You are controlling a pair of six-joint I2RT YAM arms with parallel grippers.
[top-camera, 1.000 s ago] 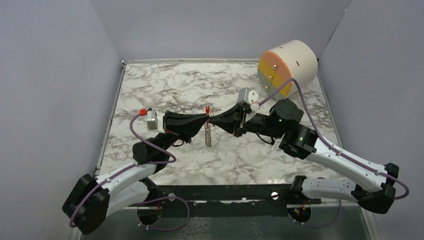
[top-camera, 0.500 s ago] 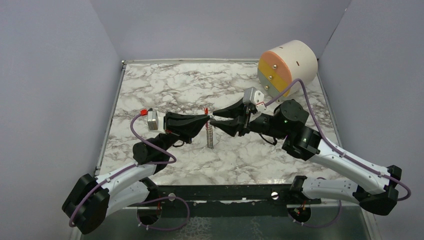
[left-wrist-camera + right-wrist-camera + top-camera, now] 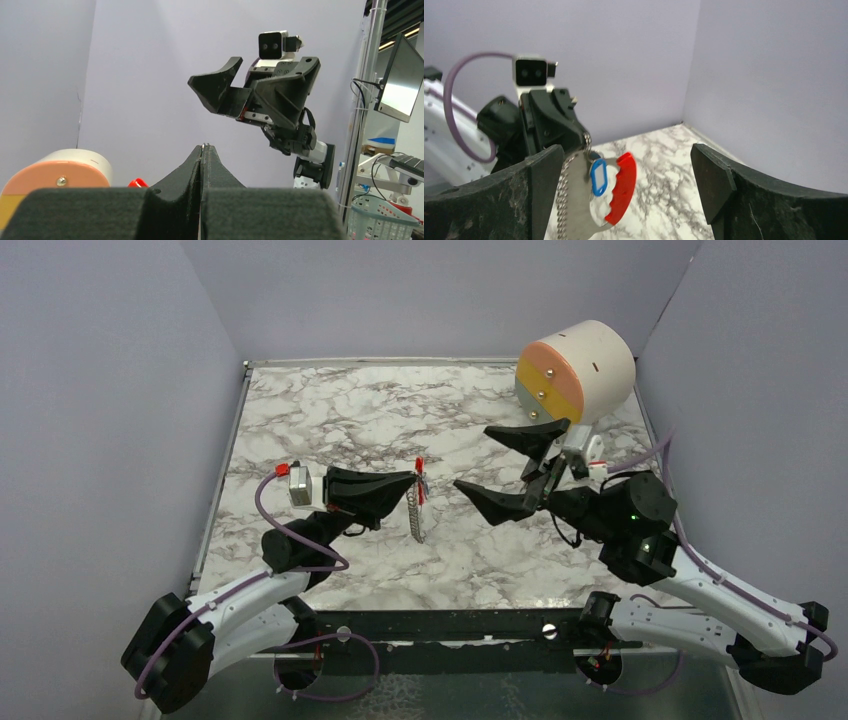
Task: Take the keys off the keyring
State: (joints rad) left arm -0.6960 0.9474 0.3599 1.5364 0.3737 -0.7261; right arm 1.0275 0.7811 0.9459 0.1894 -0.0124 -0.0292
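My left gripper [image 3: 415,480] is shut on the top of the keyring [image 3: 418,512], whose grey chain hangs down toward the marble table [image 3: 330,410]. In the right wrist view the chain [image 3: 565,195] dangles beside a silvery plate, a curved red piece [image 3: 623,187] and the small blue-headed key [image 3: 598,176]. The left fingers [image 3: 204,165] are pressed together with a metal glint at their tips. My right gripper [image 3: 472,457] stands wide open to the right of the keyring, apart from it, holding nothing. The right wrist view shows its fingers [image 3: 541,185] on either side of the hanging bundle.
A cream drum [image 3: 578,370] with an orange and yellow face lies at the back right corner, also seen low at the left of the left wrist view as drum [image 3: 55,172]. Grey walls close in the table on three sides.
The right gripper has opened from shut to wide and drawn back to the right, away from the left gripper. The keyring stays hanging from the left gripper.
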